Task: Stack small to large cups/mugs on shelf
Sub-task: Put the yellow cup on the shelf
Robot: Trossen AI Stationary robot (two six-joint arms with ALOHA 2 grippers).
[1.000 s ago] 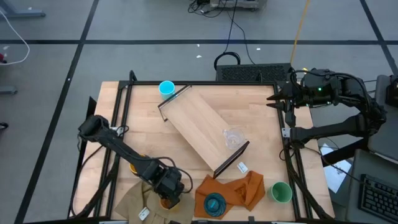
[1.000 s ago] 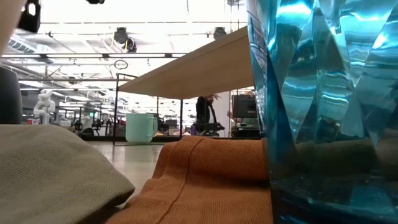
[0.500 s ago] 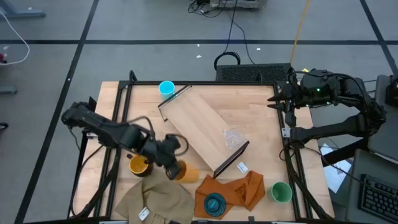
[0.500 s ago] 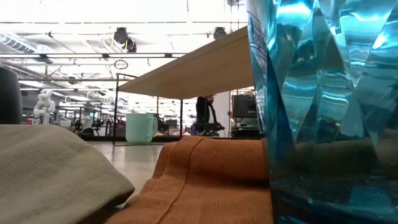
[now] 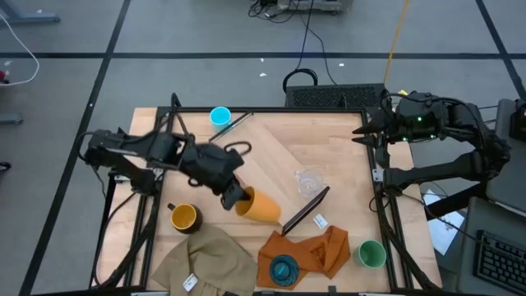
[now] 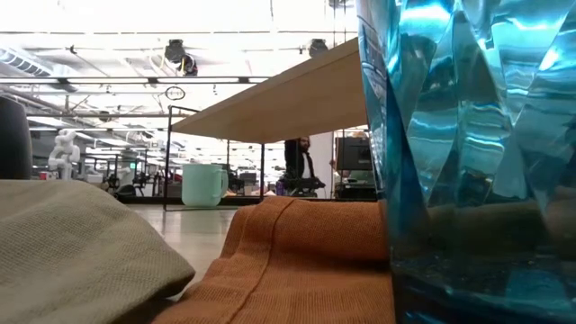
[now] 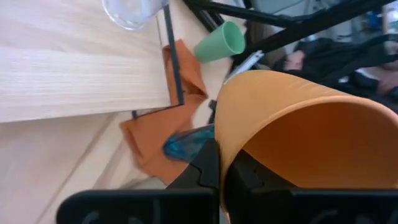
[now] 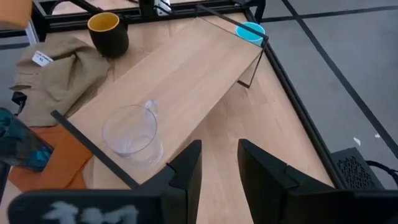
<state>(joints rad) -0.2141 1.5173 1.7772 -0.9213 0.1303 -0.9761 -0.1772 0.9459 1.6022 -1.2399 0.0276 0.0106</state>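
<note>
The left gripper (image 5: 237, 196) is pinched tight on the rim of the orange plastic cup (image 5: 261, 205), held tipped above the light-wood shelf plank (image 5: 267, 164). The clear glass mug (image 5: 308, 182) stands just ahead on it. The tipped cup might slip out or bump the mug over.

we see a tan cloth (image 5: 205, 259) bunched at the tabletop's (image 5: 345, 164) near edge, an orange cloth (image 5: 316, 251) crumpled beside it, a small white tag (image 5: 320, 220) nearby, and black cables (image 5: 308, 37) trailing over the floor beyond.
</note>
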